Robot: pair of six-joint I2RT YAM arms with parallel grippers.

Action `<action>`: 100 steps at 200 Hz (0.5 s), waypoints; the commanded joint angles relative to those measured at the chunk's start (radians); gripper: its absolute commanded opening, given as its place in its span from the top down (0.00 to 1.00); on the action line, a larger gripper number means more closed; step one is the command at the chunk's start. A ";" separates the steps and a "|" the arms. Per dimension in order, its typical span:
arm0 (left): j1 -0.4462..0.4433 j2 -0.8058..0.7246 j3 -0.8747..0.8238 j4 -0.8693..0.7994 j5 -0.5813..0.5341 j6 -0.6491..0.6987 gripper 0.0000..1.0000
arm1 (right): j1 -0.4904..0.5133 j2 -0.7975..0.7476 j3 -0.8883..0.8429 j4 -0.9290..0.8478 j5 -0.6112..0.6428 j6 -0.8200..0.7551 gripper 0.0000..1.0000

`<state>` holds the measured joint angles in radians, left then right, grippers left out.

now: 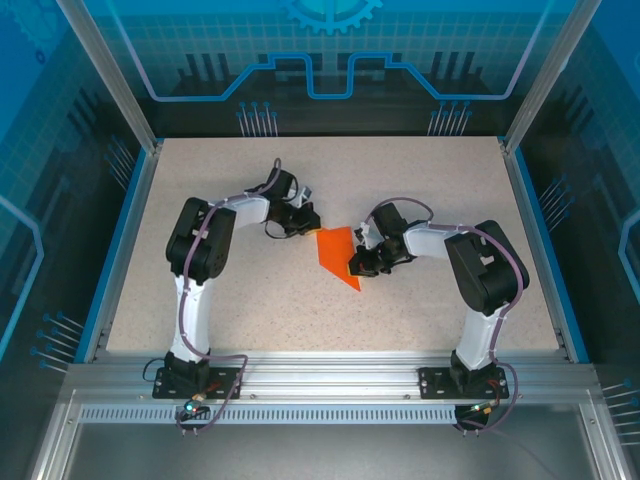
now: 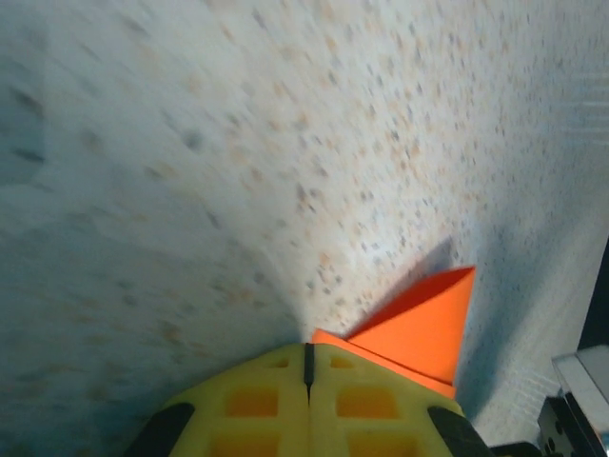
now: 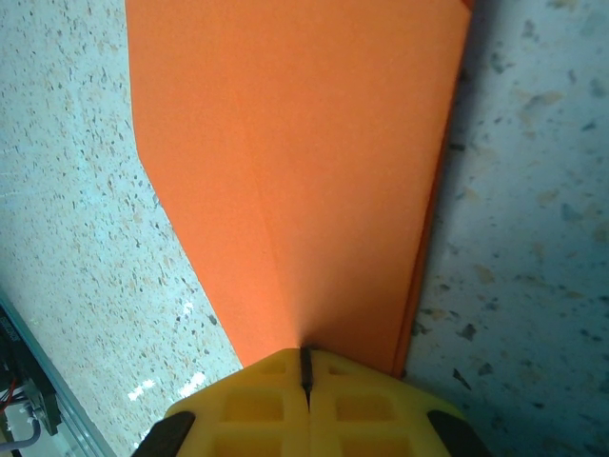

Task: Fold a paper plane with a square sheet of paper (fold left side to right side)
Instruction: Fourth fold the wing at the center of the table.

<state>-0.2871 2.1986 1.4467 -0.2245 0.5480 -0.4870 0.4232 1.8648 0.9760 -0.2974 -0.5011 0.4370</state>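
Note:
The orange sheet of paper [image 1: 336,251] lies folded into a pointed wedge on the speckled table, its tip toward the near right. My left gripper [image 1: 307,222] is shut at the paper's far left corner. In the left wrist view the yellow fingertips [image 2: 285,367] meet with nothing in the slit, and the paper [image 2: 419,328] lies just to their right with one flap raised. My right gripper [image 1: 359,265] is shut too, with its tip down on the paper's near right edge. In the right wrist view the paper [image 3: 295,171] spreads away from the gripper [image 3: 305,360], two layers showing along its right edge.
The speckled table [image 1: 430,180] has blue side rims [image 1: 128,210] and an aluminium rail [image 1: 320,365] at the front, where both arm bases are bolted. A metal edge with wiring [image 3: 24,400] shows at the lower left of the right wrist view.

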 commanded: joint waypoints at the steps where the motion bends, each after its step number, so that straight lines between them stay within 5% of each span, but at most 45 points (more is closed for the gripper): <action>1: 0.046 0.031 0.029 -0.026 -0.083 0.027 1.00 | -0.010 0.054 -0.071 -0.170 0.128 0.010 1.00; 47: 0.048 -0.080 -0.017 -0.025 -0.081 0.024 0.91 | -0.011 0.038 -0.091 -0.023 0.011 0.073 0.99; 100: 0.046 -0.309 -0.200 0.017 -0.064 -0.037 0.64 | -0.025 -0.119 -0.091 0.147 -0.004 0.097 0.77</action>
<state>-0.2466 2.0178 1.3182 -0.2214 0.4854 -0.5011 0.4114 1.8252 0.9073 -0.1806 -0.5499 0.5182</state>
